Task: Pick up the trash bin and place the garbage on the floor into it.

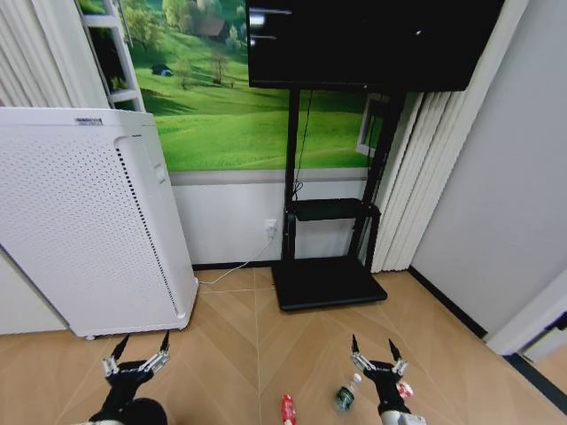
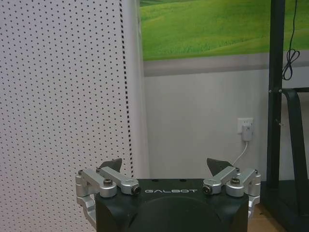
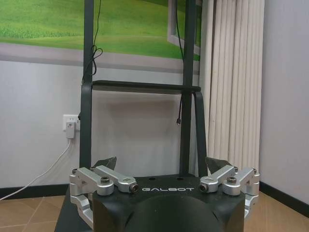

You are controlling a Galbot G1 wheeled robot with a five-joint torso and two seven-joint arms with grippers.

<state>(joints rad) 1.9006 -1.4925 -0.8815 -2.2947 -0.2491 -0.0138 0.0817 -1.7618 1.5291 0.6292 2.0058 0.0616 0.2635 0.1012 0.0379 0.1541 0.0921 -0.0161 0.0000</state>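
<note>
The floor [image 1: 239, 328] is light tan wood-look boards laid in a herringbone pattern, running up to a white wall with a green meadow mural above it. A tall white perforated air purifier [image 1: 84, 221] stands at the left, and a black TV stand [image 1: 328, 266] carrying a dark screen [image 1: 368, 40] stands in the middle, its flat base on the floor against the wall. Pleated white curtains hang beside the stand on the right.

Both arms are held low and forward at the near edge of the head view. The left gripper [image 1: 137, 348] sits just in front of the purifier's lower corner, its fingers spread wide with nothing between them. The right gripper [image 1: 372, 347] is likewise spread wide and empty.

Garbage lies on the floor at the near edge: a red wrapper [image 1: 287, 410], a small clear bottle [image 1: 346, 394] with a green label just beside the right gripper's body, and a white-red wrapper [image 1: 406, 390] touching or just behind that gripper.

The left wrist view shows a wall socket [image 2: 245, 128] with a white plug, beside the purifier's dotted panel.
</note>
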